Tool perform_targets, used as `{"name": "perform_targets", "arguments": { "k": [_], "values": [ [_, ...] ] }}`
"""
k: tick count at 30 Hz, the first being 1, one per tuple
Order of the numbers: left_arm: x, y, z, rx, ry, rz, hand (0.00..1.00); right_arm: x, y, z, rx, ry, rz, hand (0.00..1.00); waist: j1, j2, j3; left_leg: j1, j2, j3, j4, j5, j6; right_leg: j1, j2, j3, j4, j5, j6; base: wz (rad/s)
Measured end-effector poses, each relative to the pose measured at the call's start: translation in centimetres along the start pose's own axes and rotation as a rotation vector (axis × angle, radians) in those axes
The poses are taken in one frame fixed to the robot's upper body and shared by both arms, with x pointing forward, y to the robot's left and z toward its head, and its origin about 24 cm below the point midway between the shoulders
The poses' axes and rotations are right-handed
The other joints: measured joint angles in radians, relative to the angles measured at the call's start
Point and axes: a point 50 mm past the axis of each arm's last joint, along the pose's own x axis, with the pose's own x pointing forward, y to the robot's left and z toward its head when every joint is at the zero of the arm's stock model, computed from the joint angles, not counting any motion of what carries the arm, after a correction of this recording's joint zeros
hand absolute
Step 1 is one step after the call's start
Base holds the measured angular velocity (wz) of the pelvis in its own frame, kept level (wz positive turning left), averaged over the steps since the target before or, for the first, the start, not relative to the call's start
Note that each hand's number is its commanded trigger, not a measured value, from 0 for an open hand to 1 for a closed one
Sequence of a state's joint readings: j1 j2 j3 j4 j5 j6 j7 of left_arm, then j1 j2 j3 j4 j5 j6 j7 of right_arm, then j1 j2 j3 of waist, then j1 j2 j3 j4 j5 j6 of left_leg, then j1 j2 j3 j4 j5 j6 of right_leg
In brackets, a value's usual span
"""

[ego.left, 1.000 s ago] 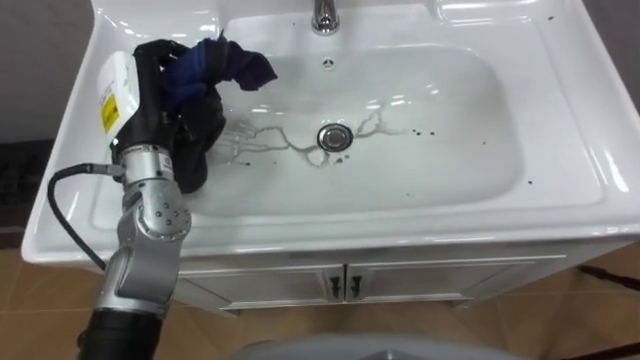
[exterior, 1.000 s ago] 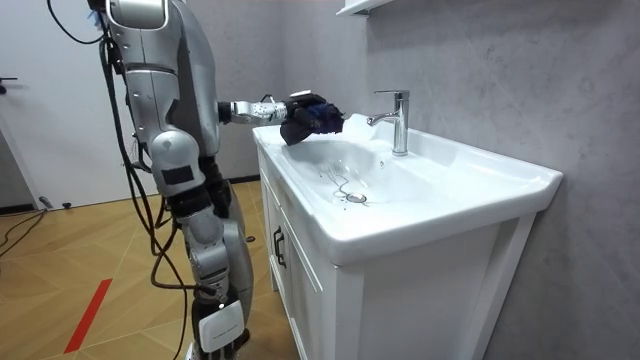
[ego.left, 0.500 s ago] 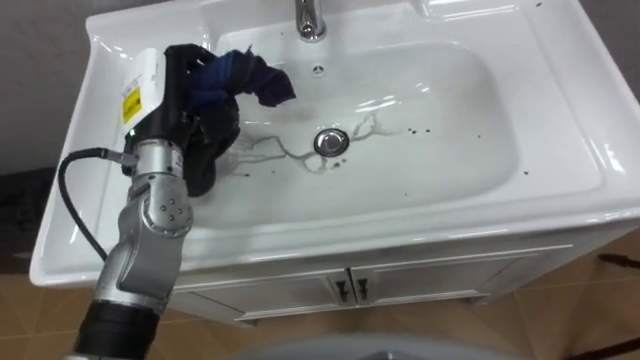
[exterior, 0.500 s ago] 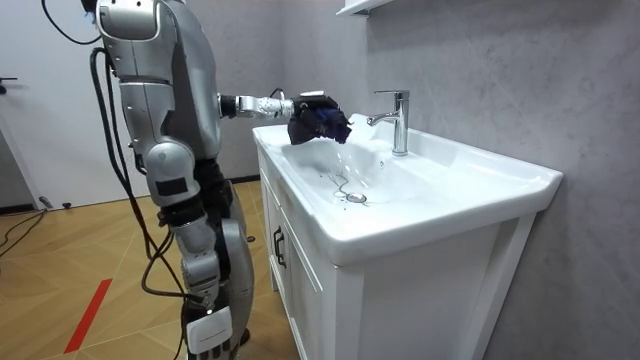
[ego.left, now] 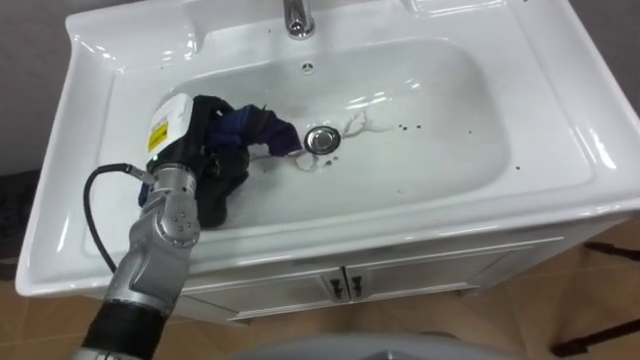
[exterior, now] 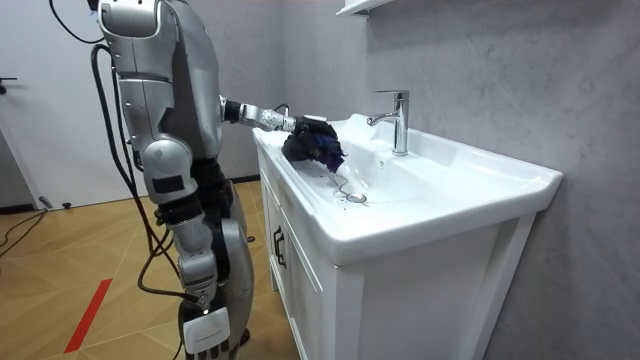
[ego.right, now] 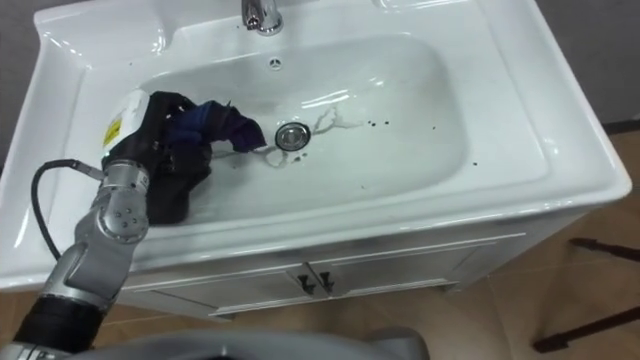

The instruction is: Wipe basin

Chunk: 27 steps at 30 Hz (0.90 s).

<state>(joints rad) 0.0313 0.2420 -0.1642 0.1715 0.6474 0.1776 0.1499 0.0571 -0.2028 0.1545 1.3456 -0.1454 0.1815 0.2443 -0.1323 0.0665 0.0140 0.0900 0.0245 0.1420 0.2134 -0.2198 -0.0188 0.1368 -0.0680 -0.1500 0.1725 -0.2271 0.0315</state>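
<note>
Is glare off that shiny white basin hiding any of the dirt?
Left eye view: bright highlights lie along the basin rim, and one lies in the bowl above the drain, just clear of the grey streaks. Room view: the faucet gleams, and the cloth in the left hand looks dark against the white.

The basin (ego.left: 560, 130) is glossy, smooth white, like glazed ceramic. The tap (ego.left: 294, 15) and drain (ego.left: 321, 139) are shiny metal. The cloth (ego.left: 258, 128) is soft, matt, dark blue. The wall (exterior: 480, 60) looks rough grey, the floor (exterior: 70, 260) smooth wood.
</note>
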Motion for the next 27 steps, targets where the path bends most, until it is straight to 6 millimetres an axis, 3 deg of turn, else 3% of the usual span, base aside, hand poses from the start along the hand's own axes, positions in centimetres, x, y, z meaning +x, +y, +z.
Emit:
{"name": "perform_targets", "arguments": {
  "k": [9, 12, 14, 18, 22, 24, 27],
  "values": [
    [1.1, -0.3, -0.6, 0.042, 0.036, -0.018, 1.00, 0.0, 0.1, -0.2, 0.008, 0.002, 0.008, 0.00, -0.021, 0.015, -0.0059, 0.007, 0.004, 0.022, -0.001, 0.000, 0.000, -0.015, 0.002, 0.025, 0.018, 0.000, 0.000, -0.09],
    [1.5, -0.9, -1.5, 0.060, 0.079, -0.047, 1.00, 0.0, 0.0, -0.2, 0.014, 0.003, 0.004, 0.00, -0.030, 0.016, -0.0053, 0.005, 0.004, 0.022, -0.002, 0.000, 0.000, -0.021, 0.002, 0.027, 0.023, 0.000, 0.000, -0.02],
    [1.6, -1.4, -2.2, 0.072, 0.111, -0.064, 1.00, 0.0, -0.1, 0.0, 0.010, -0.001, -0.004, 0.00, -0.037, 0.024, -0.0091, -0.004, 0.004, 0.022, -0.002, 0.000, 0.000, -0.036, 0.001, 0.034, 0.032, 0.000, 0.000, -0.06],
    [1.7, -2.1, -3.6, 0.106, 0.171, -0.087, 1.00, -0.1, -0.3, 0.3, 0.015, -0.012, -0.024, 0.00, -0.052, 0.028, -0.0086, -0.014, 0.004, 0.021, -0.003, 0.000, 0.000, -0.058, 0.002, 0.044, 0.048, 0.000, 0.000, -0.06],
    [2.9, -1.6, -3.2, 0.113, 0.170, -0.070, 1.00, -0.4, -1.2, 2.0, 0.017, -0.054, -0.077, 0.00, -0.049, 0.033, -0.0048, -0.057, 0.003, 0.024, 0.001, 0.003, 0.006, -0.120, 0.001, 0.057, 0.076, 0.000, 0.000, -0.08],
    [3.1, -1.7, -3.4, 0.119, 0.178, -0.080, 1.00, -0.5, -1.6, 2.5, 0.023, -0.074, -0.100, 0.00, -0.052, 0.035, -0.0009, -0.062, 0.003, 0.024, 0.005, 0.004, 0.007, -0.121, 0.001, 0.058, 0.078, 0.000, 0.000, -0.02],
    [3.1, -1.9, -3.7, 0.127, 0.183, -0.086, 1.00, -0.7, -2.1, 2.6, 0.048, -0.089, -0.127, 0.00, -0.055, 0.037, -0.0012, -0.069, 0.003, 0.024, 0.008, 0.004, 0.007, -0.124, 0.000, 0.056, 0.071, 0.000, 0.000, 0.00]
  ]
}}
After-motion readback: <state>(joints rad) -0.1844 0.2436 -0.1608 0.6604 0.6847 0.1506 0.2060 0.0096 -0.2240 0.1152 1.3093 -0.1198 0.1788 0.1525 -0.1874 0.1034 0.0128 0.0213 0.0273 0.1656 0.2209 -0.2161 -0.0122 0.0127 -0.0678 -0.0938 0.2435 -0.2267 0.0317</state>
